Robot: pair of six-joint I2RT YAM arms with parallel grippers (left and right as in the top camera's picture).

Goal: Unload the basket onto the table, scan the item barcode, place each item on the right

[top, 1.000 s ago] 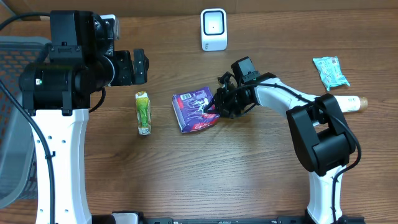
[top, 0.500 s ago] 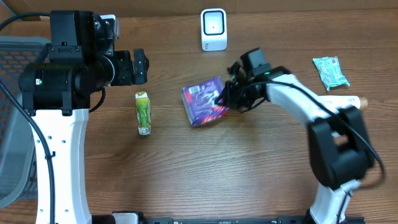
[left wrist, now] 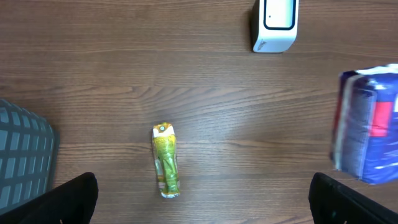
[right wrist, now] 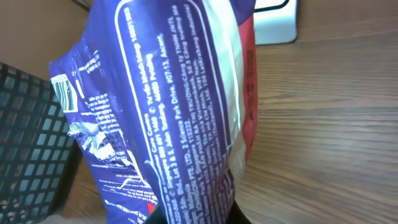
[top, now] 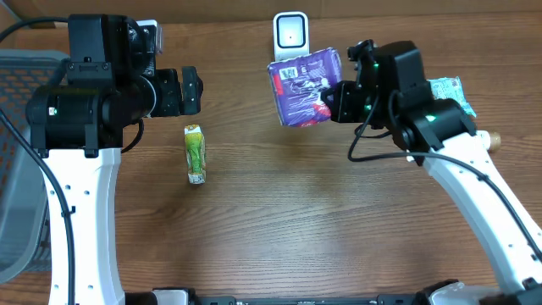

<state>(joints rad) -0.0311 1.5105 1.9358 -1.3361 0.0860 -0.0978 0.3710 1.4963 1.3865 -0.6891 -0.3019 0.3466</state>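
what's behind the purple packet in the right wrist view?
The white scanner, only one corner showing past the purple packet; grey basket at left. The scanner's face is uncovered in the overhead view.

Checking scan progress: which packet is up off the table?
The purple packet, gripped by the right gripper near the scanner; the green packet and teal packet lie on the table.

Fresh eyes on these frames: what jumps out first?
The purple pack, held clear of the table in the shut right gripper, just in front of the white scanner at the back edge. Then the green sachet lying alone left of centre, the left gripper open nearby.
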